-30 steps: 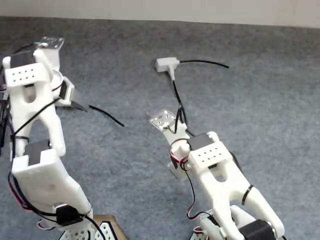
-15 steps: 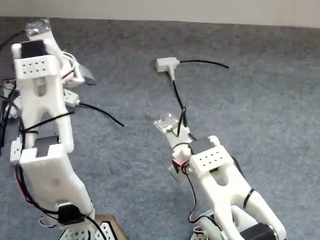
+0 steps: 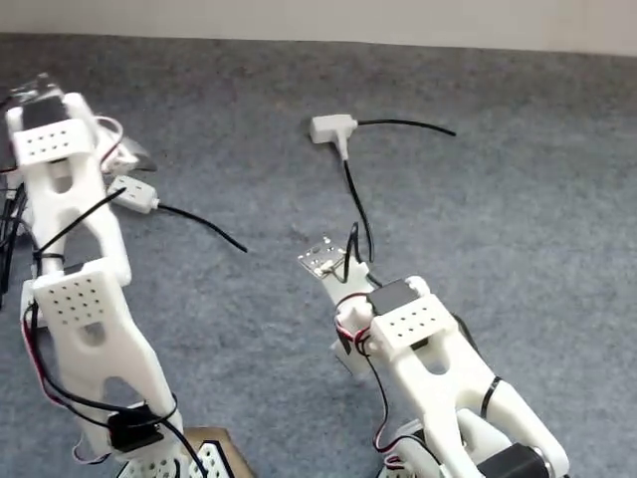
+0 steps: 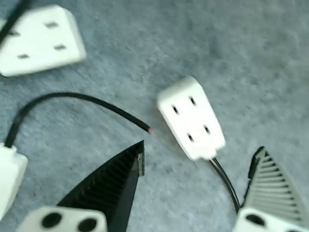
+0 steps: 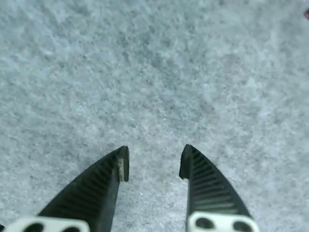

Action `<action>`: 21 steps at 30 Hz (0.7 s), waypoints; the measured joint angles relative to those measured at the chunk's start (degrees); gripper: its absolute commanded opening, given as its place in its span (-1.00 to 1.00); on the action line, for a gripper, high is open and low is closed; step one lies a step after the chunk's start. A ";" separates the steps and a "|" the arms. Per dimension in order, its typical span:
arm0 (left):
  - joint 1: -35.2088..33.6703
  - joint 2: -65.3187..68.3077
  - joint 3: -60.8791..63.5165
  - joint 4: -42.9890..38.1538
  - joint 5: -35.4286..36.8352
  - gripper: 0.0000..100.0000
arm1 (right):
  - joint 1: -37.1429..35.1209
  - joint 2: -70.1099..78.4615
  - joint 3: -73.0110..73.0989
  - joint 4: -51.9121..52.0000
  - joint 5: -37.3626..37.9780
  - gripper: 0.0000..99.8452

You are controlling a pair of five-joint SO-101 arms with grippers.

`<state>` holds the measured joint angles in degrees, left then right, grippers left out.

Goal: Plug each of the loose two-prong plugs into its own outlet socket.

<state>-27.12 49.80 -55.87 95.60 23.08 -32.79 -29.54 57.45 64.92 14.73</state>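
Observation:
In the left wrist view my left gripper is open above the grey carpet. A white outlet block with two pairs of slots lies just beyond its fingertips, its thin cable running back between the jaws. A second white outlet block lies farther off. A cut black cable end and a white plug body lie beside one finger. My right gripper is open over bare carpet, at mid-table in the high view. Beyond it lies a white T-shaped plug piece.
The left arm stands tall at the table's left edge. Beside it lies a white block with a black cable trailing toward the middle. Black cables run from the T-shaped piece, one toward the right arm. Open carpet lies to the right.
The left arm has swung its wrist toward the far side, uncovering the white block and its cable. The right gripper has drawn back slightly toward the near side.

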 measured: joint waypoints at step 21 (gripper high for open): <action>1.85 13.89 -10.37 -0.18 -1.32 -0.30 | -0.44 0.00 0.00 0.09 0.00 -0.65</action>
<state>-25.27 63.69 -66.24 95.43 21.76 -33.23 -29.54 57.45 65.01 14.73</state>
